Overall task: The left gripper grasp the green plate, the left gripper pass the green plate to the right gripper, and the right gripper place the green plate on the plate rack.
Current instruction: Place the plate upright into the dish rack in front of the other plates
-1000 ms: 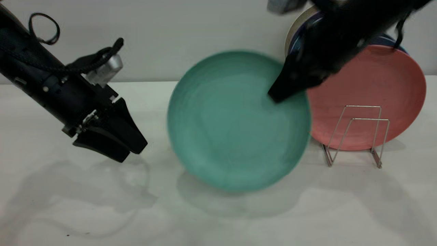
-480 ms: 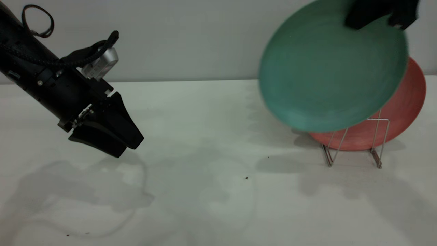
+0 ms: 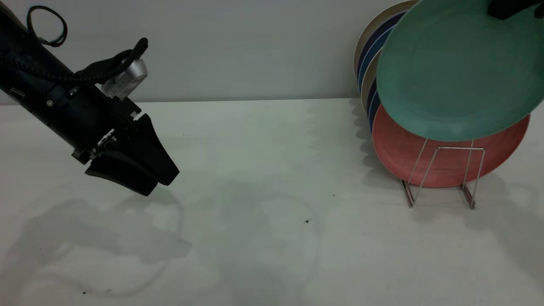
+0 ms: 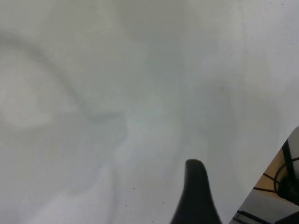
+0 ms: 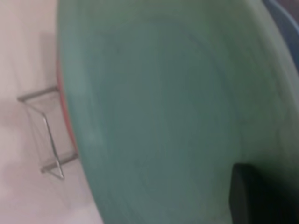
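The green plate (image 3: 454, 72) hangs tilted in the air at the far right, above the plate rack (image 3: 442, 170) and in front of the plates standing there. My right gripper (image 3: 510, 9) is shut on its upper rim, mostly out of the exterior view. In the right wrist view the green plate (image 5: 163, 107) fills the picture, with one black finger (image 5: 252, 196) on it and the rack (image 5: 49, 135) beyond its edge. My left gripper (image 3: 159, 187) is open and empty, low over the table at the left. One of its fingers (image 4: 194, 186) shows over bare table.
A salmon-pink plate (image 3: 403, 148) stands in the rack, partly covered by the green plate. Dark blue and beige plates (image 3: 374, 46) stand behind it in the rack. The white table (image 3: 272, 221) lies between the two arms.
The right gripper carried the green plate from the table's middle up and to the right, over the rack. The left gripper barely moved.
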`<state>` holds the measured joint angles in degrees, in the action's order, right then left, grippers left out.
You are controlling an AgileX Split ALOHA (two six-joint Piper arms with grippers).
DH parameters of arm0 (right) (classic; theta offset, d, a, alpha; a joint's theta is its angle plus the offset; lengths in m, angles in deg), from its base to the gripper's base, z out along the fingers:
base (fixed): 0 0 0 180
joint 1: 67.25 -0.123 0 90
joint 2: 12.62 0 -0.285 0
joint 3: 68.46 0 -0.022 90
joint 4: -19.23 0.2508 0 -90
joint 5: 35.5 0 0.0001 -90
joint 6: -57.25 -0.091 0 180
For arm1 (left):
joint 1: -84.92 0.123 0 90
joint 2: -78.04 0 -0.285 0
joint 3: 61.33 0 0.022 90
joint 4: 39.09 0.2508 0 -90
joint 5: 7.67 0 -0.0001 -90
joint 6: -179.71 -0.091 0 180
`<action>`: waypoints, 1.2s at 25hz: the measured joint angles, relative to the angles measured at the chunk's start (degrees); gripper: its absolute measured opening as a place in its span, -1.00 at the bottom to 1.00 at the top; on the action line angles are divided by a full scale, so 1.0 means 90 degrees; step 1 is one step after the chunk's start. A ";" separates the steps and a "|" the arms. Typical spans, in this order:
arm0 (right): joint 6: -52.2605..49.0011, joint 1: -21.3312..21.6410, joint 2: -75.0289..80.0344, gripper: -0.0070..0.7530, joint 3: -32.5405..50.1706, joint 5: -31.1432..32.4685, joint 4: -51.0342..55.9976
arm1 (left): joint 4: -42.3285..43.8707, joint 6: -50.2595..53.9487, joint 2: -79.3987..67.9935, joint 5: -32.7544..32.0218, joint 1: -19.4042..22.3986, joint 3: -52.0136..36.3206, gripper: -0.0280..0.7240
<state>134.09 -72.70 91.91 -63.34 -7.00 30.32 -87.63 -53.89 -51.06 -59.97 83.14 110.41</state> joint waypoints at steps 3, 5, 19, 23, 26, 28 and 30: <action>0.0000 0.0018 0.0000 -0.81 0.0000 0.0001 0.0014 | 0.0000 0.0000 0.0000 0.0011 0.0000 0.0000 0.64; 0.0000 0.0018 0.0000 -0.81 0.0000 0.0068 0.0031 | 0.0000 0.0000 0.0000 0.0011 0.0000 0.0000 0.64; 0.0006 0.0023 0.0336 -0.80 0.0000 0.0189 0.0370 | 0.0000 -0.0006 0.0000 0.0014 0.0000 0.0000 0.64; 0.0019 0.0023 0.0455 -0.78 0.0000 0.0211 0.0370 | 0.0000 -0.0006 0.0000 0.0014 0.0000 0.0000 0.64; 0.0019 0.0023 0.0491 -0.75 0.0000 0.0257 0.0370 | 0.0000 -0.0006 0.0000 0.0014 0.0000 0.0000 0.64; 0.0014 0.0023 0.0491 -0.68 0.0000 0.0317 0.0370 | 0.0000 -0.0006 0.0000 0.0014 0.0000 0.0000 0.64; 0.0004 0.0023 0.0491 -0.57 0.0000 0.0387 0.0381 | 0.0000 -0.0006 0.0000 0.0014 0.0000 0.0000 0.64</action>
<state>134.13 -72.49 96.33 -63.34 -3.51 33.75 -87.63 -53.95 -51.06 -59.85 83.14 110.41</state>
